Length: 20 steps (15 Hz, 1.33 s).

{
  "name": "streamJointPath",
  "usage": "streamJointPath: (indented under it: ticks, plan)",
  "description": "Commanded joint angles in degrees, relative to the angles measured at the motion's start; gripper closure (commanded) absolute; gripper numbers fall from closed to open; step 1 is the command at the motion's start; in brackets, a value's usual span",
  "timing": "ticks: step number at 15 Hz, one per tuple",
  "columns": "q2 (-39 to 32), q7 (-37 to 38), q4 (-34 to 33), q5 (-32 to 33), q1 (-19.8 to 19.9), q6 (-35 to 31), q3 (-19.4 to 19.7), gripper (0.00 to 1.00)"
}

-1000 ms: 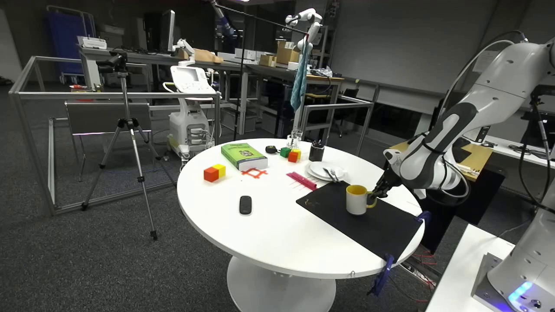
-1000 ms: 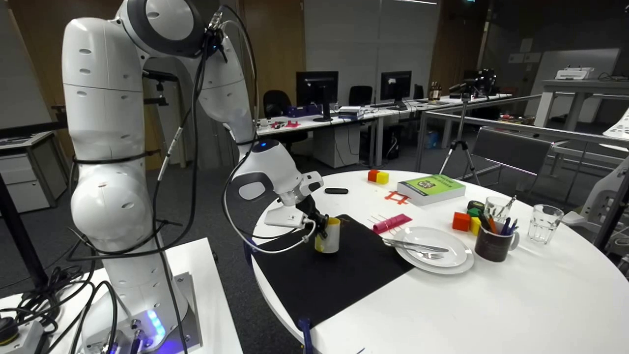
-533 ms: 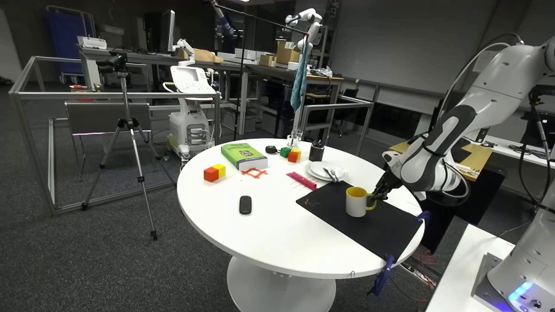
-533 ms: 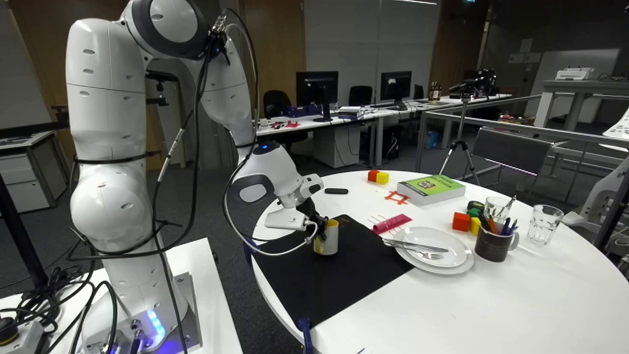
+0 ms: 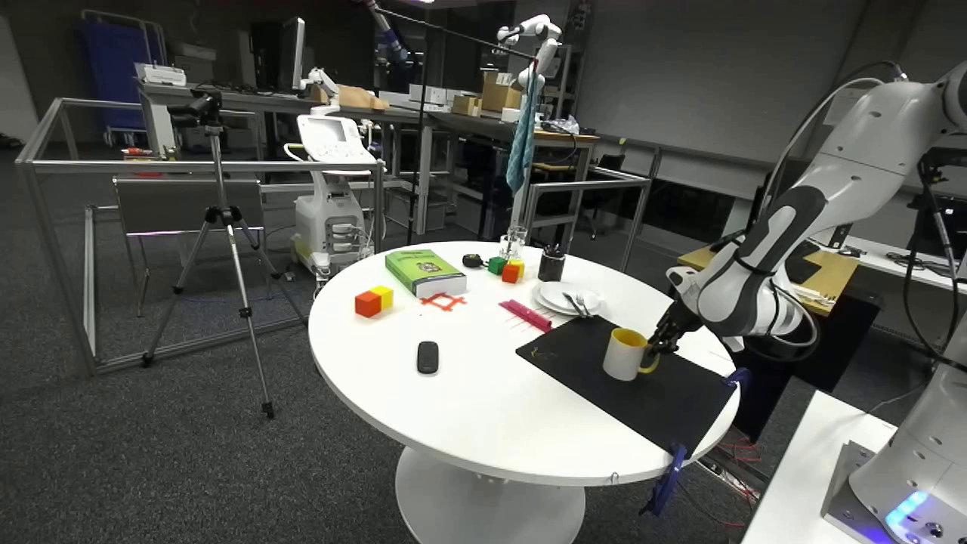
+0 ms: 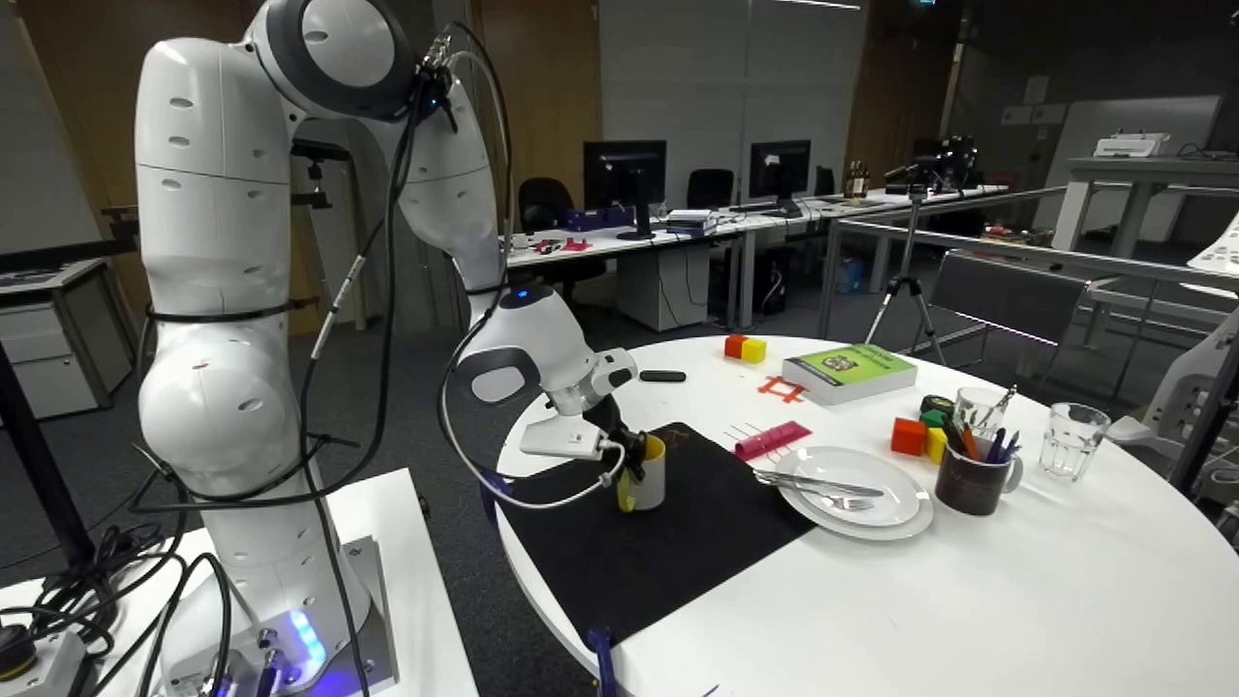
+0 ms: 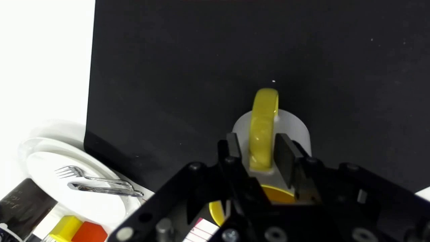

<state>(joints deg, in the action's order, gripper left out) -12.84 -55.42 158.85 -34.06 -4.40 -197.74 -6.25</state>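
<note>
A white mug (image 5: 622,360) with a yellow inside and yellow handle is at the black mat (image 5: 680,404); it also shows in an exterior view (image 6: 652,484). It leans, its rim tipped toward my gripper. Whether its whole base touches the mat cannot be told. My gripper (image 5: 653,349) is at the handle, seen also in an exterior view (image 6: 636,465). In the wrist view, my fingers (image 7: 257,141) are slightly apart, one on each side of the yellow handle (image 7: 263,117), with a narrow gap visible, wider on the left. The fingers hide part of the rim.
White plates (image 6: 895,526) with a knife and fork lie beside the mat, near a dark pen mug (image 6: 973,484), glasses (image 6: 1074,440) and cubes (image 6: 908,436). A pink holder (image 6: 774,440), a green book (image 6: 852,363) and a black handset (image 5: 427,357) lie farther off. Blue clamps (image 5: 666,483) grip the table edge.
The arm has lowered a little. The mug, upright before, now leans toward the gripper and has shifted slightly; its handle sits lower. The other things have not moved.
</note>
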Motion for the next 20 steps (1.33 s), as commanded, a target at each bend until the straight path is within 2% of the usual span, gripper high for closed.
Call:
streamJointPath:
  ticks: [1, 3, 4, 6, 8, 9, 12, 17, 20]
  plan:
    - [-1.3, -1.1, 0.0, 0.6, 0.4, -1.1, 0.3, 0.33]
    - [-1.4, -0.9, 0.4, 0.7, 0.4, -1.1, 0.3, 0.22]
    - [-1.6, -0.8, 0.5, 0.9, 0.5, -1.1, 0.2, 0.24]
    - [-2.0, -0.6, 0.3, 1.1, 1.5, -1.1, -0.8, 0.21]
    - [-1.8, -0.7, 0.3, 1.3, 2.2, -1.1, -1.6, 0.27]
    - [-1.4, -0.9, 0.3, 1.3, 2.7, -0.6, -2.3, 0.12]
    - [0.5, -1.7, 1.0, 0.9, 3.5, 0.4, -3.4, 0.01]
    - [3.7, -5.9, 1.0, -1.6, 3.4, 2.8, -4.1, 0.00]
    - [8.6, -9.6, 1.1, -2.9, 3.5, 10.7, -4.2, 0.00]
